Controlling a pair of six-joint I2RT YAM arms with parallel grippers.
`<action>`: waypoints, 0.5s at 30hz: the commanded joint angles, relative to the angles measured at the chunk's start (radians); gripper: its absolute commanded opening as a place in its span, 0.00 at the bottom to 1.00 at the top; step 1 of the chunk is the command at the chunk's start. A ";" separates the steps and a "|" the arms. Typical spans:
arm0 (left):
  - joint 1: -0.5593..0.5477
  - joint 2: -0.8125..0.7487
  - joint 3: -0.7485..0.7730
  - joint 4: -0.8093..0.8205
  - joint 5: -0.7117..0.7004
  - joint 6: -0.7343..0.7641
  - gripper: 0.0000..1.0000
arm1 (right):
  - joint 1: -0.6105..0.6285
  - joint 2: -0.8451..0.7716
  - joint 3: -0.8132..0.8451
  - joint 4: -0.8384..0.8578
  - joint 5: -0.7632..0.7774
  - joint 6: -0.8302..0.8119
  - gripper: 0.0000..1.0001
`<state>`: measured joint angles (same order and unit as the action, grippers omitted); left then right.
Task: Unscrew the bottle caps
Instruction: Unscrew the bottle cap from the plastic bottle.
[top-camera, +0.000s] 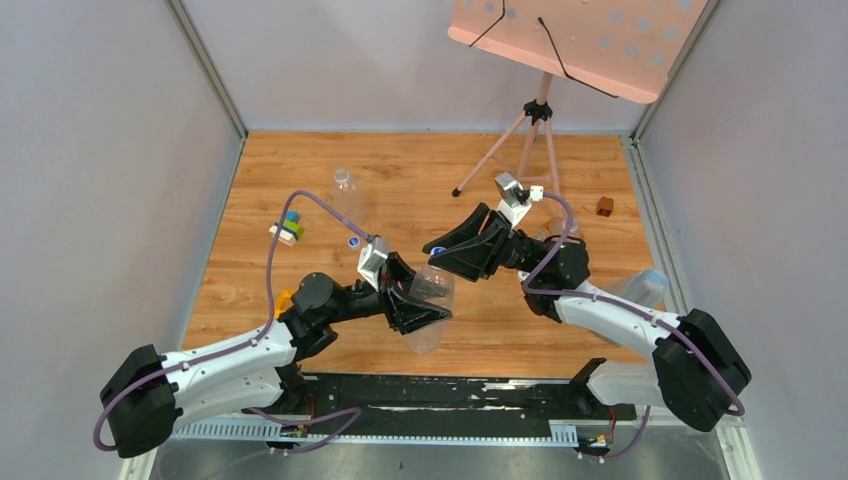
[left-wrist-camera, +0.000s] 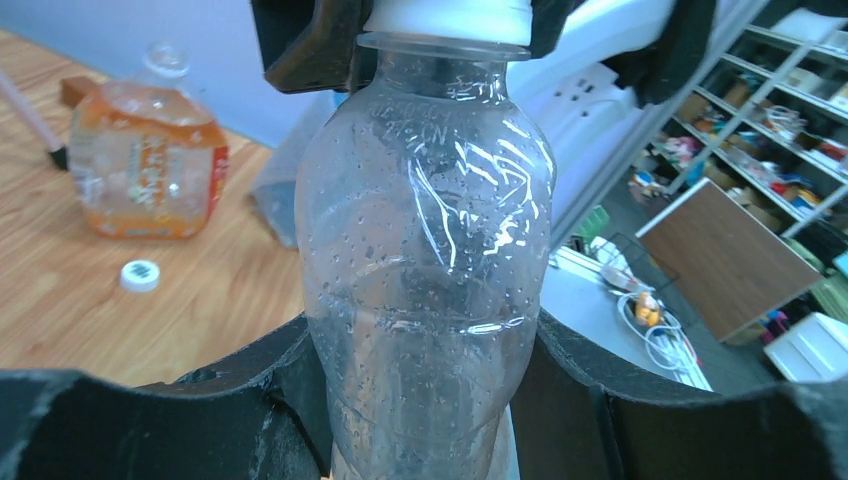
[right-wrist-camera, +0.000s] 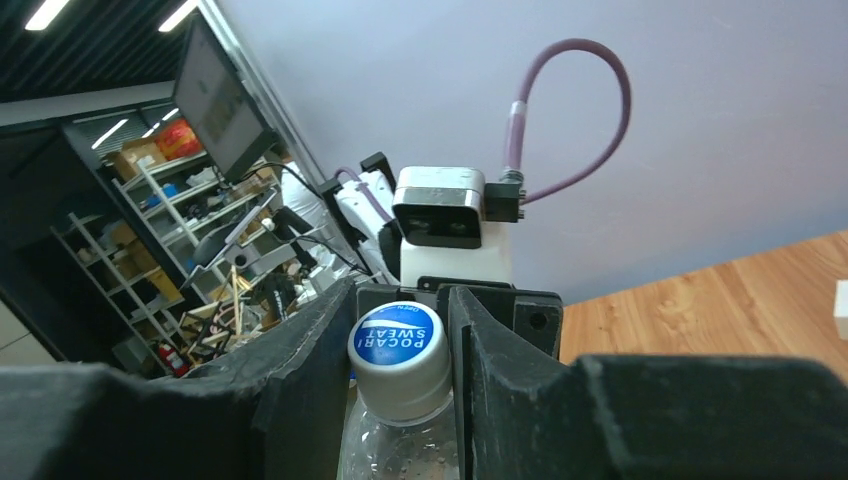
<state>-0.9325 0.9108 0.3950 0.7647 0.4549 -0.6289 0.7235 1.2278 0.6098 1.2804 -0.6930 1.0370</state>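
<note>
The left gripper (top-camera: 418, 305), closest to the near edge of the table (top-camera: 240, 290), pinches the clear bottle (left-wrist-camera: 425, 250) around its lower body, one finger on each side. The bottle is held clear of the table. Its long axis runs away from the near edge, neck toward the right gripper (top-camera: 442, 250).

The cap (right-wrist-camera: 400, 350), white-sided with a blue printed top, sits on the neck at the far end of that axis. The right gripper meets it from the side, fingers pressed against opposite sides of the cap. The right arm is thus placed to turn and the left to hold. The twist should run about the bottle's own axis.

The right wrist view shows the blue top and the finger contact. The left wrist view shows only the white skirt. Farther out, a loose white cap (left-wrist-camera: 140, 275) lies beside an orange-labelled bottle (left-wrist-camera: 145, 160).
</note>
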 joint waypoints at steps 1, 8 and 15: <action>0.066 0.007 0.003 0.140 -0.102 -0.099 0.00 | 0.026 -0.027 0.032 0.270 -0.247 0.158 0.00; 0.060 -0.100 0.124 -0.404 -0.257 0.113 0.00 | 0.054 -0.307 0.097 -0.760 0.296 -0.326 0.63; -0.012 -0.098 0.214 -0.603 -0.496 0.205 0.00 | 0.076 -0.281 0.164 -0.968 0.500 -0.337 0.63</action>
<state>-0.8997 0.7895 0.5369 0.3416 0.1795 -0.5140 0.7753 0.9134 0.7208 0.5201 -0.3546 0.7555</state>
